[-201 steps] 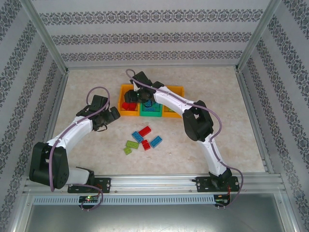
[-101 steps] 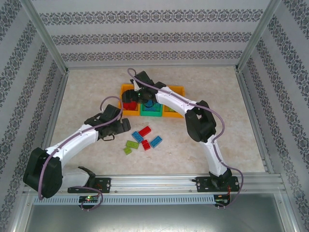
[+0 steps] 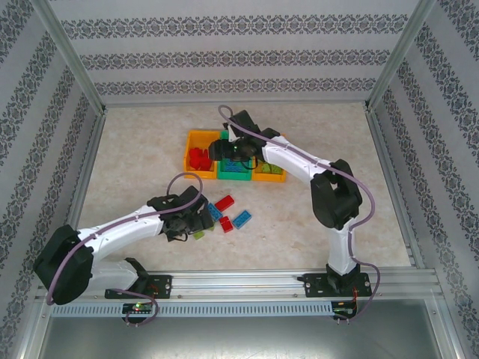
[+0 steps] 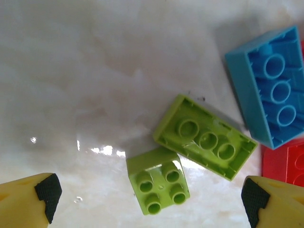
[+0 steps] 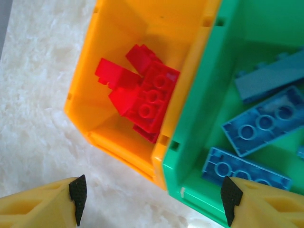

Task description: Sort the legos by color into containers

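Several loose legos lie on the table: two red point(image 3: 224, 203), two blue point(image 3: 241, 219) and lime ones. My left gripper point(image 3: 200, 222) hangs open just above them. Between its fingers lies a small lime brick point(image 4: 159, 183), untouched. A longer lime brick point(image 4: 204, 137), a blue brick point(image 4: 268, 104) and a red brick point(image 4: 285, 166) lie beside it. The containers point(image 3: 190, 161) stand in a row behind. My right gripper point(image 5: 152, 204) is open and empty above the near wall where the left orange bin point(image 5: 85, 114) meets the green bin point(image 5: 190, 156). Red bricks point(image 5: 147, 97) fill the orange one, blue bricks point(image 5: 259, 126) the green one.
The right orange bin point(image 3: 277, 138) holds lime bricks. Metal frame rails point(image 3: 90, 161) and patterned walls border the table on the left, right and back. Bare marbled tabletop point(image 3: 135, 142) spreads left of the bins and right of the loose bricks.
My left arm has swung from beside the bins toward me and rightward, down over the loose bricks. My right arm has shifted to the right, uncovering the left orange bin.
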### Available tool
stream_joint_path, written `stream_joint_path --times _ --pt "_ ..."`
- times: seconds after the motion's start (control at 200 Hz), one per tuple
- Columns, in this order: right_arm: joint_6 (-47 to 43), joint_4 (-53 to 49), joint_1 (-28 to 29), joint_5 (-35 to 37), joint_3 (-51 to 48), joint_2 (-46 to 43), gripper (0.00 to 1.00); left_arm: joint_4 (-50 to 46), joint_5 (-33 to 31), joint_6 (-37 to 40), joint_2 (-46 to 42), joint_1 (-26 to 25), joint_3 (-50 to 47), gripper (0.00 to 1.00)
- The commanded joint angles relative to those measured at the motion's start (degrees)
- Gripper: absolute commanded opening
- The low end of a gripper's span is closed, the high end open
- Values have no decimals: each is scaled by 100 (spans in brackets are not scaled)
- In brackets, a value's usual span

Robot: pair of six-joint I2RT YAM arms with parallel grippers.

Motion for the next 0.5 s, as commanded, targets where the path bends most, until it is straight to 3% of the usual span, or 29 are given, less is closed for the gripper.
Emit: stream_joint_path --times 0.0,0.495 --pt "-149 91 -54 137 -213 -319 78 -183 73 -552 122 -208 1 96" --pt "-137 384 -529 -92 -1036 -807 78 118 8 -972 425 -311 -207 80"
